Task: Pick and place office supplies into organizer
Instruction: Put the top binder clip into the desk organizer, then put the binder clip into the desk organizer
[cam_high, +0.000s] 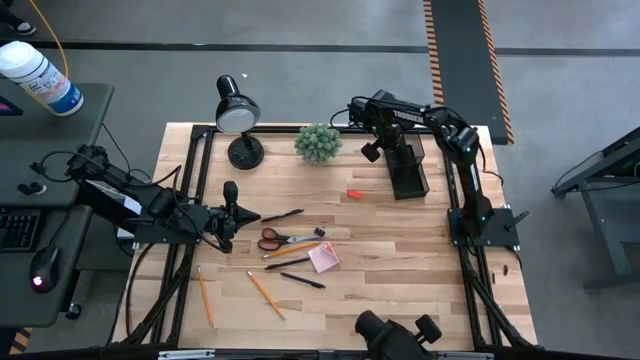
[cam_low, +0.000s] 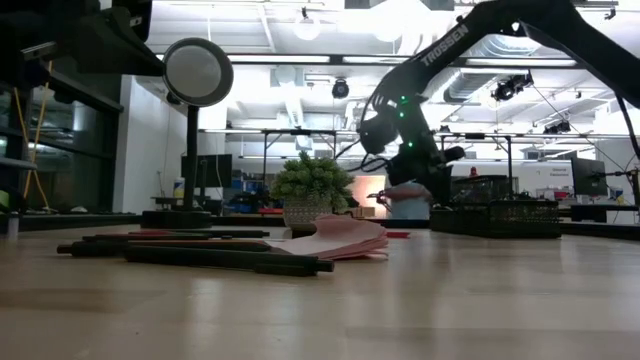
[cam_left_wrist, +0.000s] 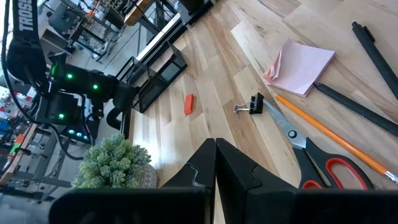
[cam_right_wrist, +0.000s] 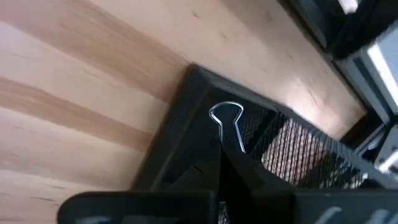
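The left gripper (cam_left_wrist: 215, 163) has its jaws pressed together over the wooden surface (cam_left_wrist: 224, 74). Just beyond them lie a black clip (cam_left_wrist: 254, 104) and a red piece (cam_left_wrist: 189, 104); scissors (cam_left_wrist: 314, 158), pencil (cam_left_wrist: 329, 135) and pink pad (cam_left_wrist: 300, 67) lie beside, organizer (cam_left_wrist: 158, 78) and plant (cam_left_wrist: 112, 163) farther.

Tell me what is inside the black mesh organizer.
Over the black mesh organizer, the shut right gripper holds a binder clip by its wire handle. The clip's body and the compartments' contents are hidden.
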